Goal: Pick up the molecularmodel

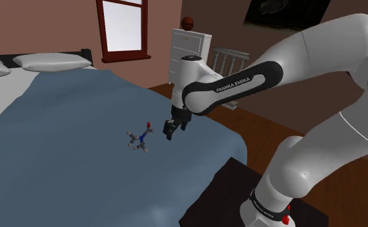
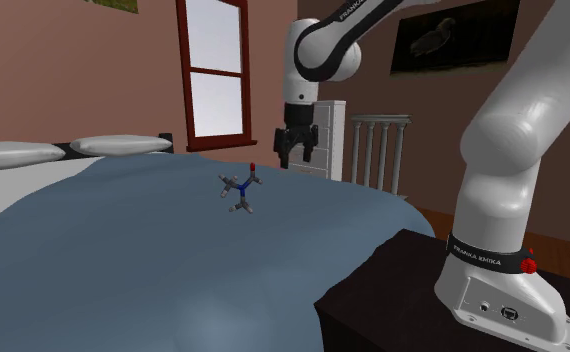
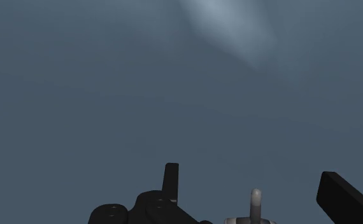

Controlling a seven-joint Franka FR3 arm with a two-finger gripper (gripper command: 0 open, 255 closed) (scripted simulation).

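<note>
Your blue-covered bed (image 1: 60, 161) takes up the left and middle of the shoulder view. The white arm (image 1: 318, 64) reaches in from the lower right toward the middle of the frame. Its tool (image 1: 170, 134) hangs just right of centre, pointing down at the blanket. In the wrist view you see its fingers (image 3: 170, 181) standing well apart, so it is open and grips nothing. The molecular model (image 1: 139, 138) lies on the blanket at the frame's centre, near the tool's left side and not touching it.
</note>
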